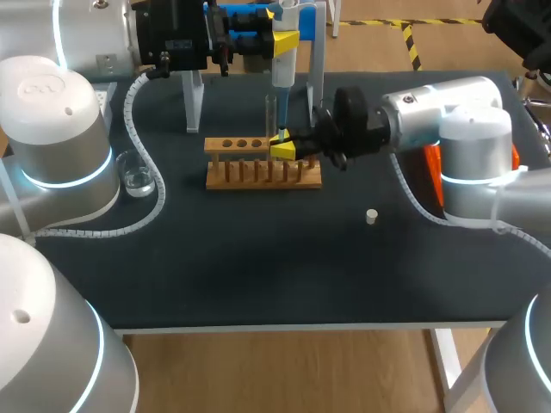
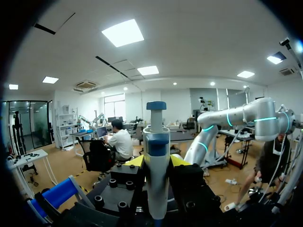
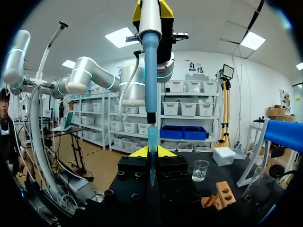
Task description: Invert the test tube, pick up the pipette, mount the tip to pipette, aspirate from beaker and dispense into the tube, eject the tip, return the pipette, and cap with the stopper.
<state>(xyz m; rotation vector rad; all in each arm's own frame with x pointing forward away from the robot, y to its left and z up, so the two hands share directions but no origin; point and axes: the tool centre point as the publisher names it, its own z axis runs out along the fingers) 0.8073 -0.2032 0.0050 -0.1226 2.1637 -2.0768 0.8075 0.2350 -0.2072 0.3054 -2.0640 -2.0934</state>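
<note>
My left gripper (image 1: pixel 288 39) is shut on the white and blue pipette (image 1: pixel 283 69), which hangs upright over the wooden rack (image 1: pixel 263 165). In the left wrist view the pipette (image 2: pixel 156 142) stands between the yellow tips. My right gripper (image 1: pixel 282 148) comes in from the right, shut on the light-blue pipette tip (image 1: pixel 269 112), held upright just above the rack. In the right wrist view the pipette (image 3: pixel 150 71) comes down from above, and its blue tip (image 3: pixel 152 142) reaches between the right gripper's (image 3: pixel 151 152) fingers.
A glass beaker (image 1: pixel 138 176) with clear liquid stands left of the rack, also seen as the beaker (image 3: pixel 200 170) in the right wrist view. The small white stopper (image 1: pixel 371 216) lies on the dark table right of centre. The pipette stand (image 1: pixel 194 95) rises behind the rack.
</note>
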